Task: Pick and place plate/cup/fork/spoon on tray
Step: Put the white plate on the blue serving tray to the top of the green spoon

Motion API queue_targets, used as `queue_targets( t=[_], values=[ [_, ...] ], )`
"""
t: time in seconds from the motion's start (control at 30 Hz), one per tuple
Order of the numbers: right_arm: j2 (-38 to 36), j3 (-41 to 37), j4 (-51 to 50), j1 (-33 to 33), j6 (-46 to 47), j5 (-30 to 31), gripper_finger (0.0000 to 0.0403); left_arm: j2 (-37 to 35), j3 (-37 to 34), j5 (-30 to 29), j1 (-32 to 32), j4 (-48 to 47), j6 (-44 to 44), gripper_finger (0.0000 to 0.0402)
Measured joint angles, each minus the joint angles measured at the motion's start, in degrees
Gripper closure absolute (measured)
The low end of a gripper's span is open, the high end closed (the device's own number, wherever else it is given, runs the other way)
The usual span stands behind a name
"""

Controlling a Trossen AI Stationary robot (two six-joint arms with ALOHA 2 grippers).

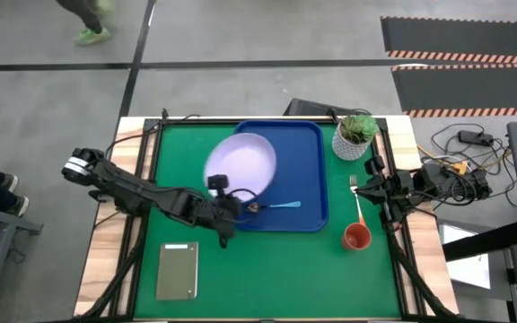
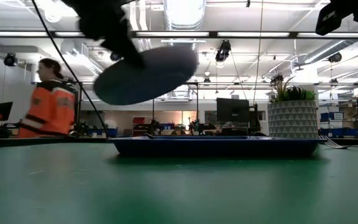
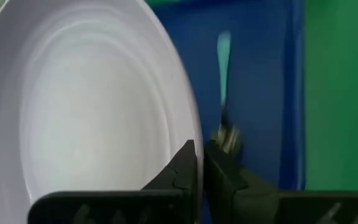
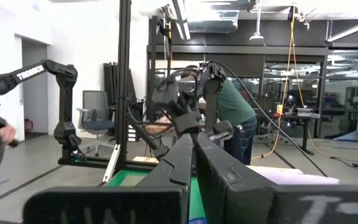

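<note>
The pale lavender plate (image 1: 242, 161) is lifted and tilted over the left part of the dark blue tray (image 1: 308, 144); it also shows in the low view (image 2: 148, 74) and the left wrist view (image 3: 86, 106). My left gripper (image 1: 220, 195) is shut on its near rim. The blue-handled spoon (image 1: 281, 205) lies in the tray near its front rim. The orange-handled fork (image 1: 358, 202) and the red-orange cup (image 1: 355, 237) rest on the green mat right of the tray. My right gripper (image 1: 372, 185) is shut and empty, raised at the mat's right edge. My left gripper pinches the plate's rim (image 3: 195, 134) between its two fingers, one on the upper face and one on the underside. The fingers come from the table's near left side, slanting. The plate is lifted clear of the tray and tilted, its held side higher in the low view.
A white pot with a green plant (image 1: 355, 136) stands at the far right, next to the tray's corner. A grey slab (image 1: 177, 270) lies at the near left of the mat. A person in orange (image 2: 50, 102) stands in the room behind the table.
</note>
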Motion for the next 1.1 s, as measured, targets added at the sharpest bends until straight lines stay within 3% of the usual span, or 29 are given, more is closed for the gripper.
queue_targets(
  t=[0.2,0.6,1.1],
  values=[
    [0.0,0.0,-0.01,0.0,0.22,-0.05,0.0394,4.44,2.71,6.6,5.68,12.24,4.72,0.0401],
    [-0.01,0.0,-0.09,0.0,0.01,0.0,0.0394,17.76,12.21,11.09,15.16,11.99,22.07,0.0401],
    [-0.02,-0.02,-1.26,0.0,-0.96,0.02,0.0394,19.98,10.02,17.06,22.69,17.58,23.6,0.0402]
  ],
)
